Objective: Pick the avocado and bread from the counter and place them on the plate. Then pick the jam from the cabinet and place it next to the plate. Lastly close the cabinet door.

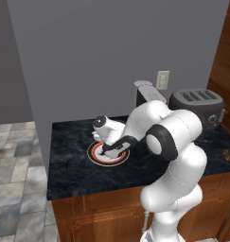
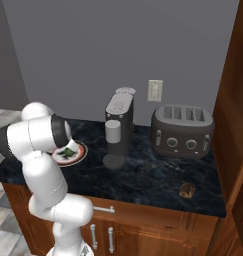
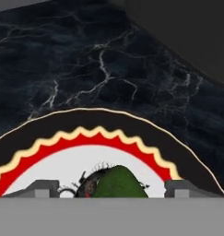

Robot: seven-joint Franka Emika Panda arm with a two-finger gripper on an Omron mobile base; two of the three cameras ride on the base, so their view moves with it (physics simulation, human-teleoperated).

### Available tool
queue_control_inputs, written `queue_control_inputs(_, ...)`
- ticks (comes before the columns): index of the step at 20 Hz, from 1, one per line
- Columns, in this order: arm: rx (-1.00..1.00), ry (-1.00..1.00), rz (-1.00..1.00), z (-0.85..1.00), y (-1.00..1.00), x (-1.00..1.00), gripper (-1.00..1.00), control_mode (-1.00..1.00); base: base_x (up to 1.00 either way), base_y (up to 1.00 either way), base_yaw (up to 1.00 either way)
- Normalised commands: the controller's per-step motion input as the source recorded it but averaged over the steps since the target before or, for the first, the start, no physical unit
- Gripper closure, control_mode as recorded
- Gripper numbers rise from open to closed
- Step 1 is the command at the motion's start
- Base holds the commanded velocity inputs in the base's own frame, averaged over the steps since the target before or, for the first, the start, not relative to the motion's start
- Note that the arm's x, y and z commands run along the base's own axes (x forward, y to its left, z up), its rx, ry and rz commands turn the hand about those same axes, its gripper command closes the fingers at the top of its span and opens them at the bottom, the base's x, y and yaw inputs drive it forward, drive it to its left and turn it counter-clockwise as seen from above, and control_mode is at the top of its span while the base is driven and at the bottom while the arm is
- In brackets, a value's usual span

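Pincer (image 3: 111,191) hung open over the plate (image 3: 49,138); avocado (image 3: 119,183) sat between its tips, released. Bread lay well off to its right along the desk (image 2: 158,175).

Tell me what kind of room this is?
Most likely a simulated kitchen: a black marble counter on wooden base cabinets, with a toaster and a coffee machine standing against the wall.

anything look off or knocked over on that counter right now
Nothing stands out. The avocado lies on the plate between the open claw tips, the coffee machine and toaster stand upright on the counter, and nothing looks spilled. The small brown lump near the front edge is probably the bread.
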Motion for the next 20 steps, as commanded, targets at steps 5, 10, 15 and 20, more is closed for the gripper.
queue_control_inputs(5, 0.04, -0.16, 0.07, 0.32, -0.08, 0.0, -1.0, -1.0, 0.0, 0.0, 0.0)
queue_control_inputs(10, 0.08, -0.19, 0.08, 0.56, -0.23, -0.04, -1.0, -1.0, 0.0, 0.0, 0.0)
queue_control_inputs(15, 0.06, -0.14, 0.05, 0.66, -0.17, -0.23, -1.0, -1.0, 0.0, 0.0, 0.0)
queue_control_inputs(20, 0.02, -0.09, 0.0, 0.7, 0.0, -0.34, -1.0, -1.0, 0.0, 0.0, 0.0)
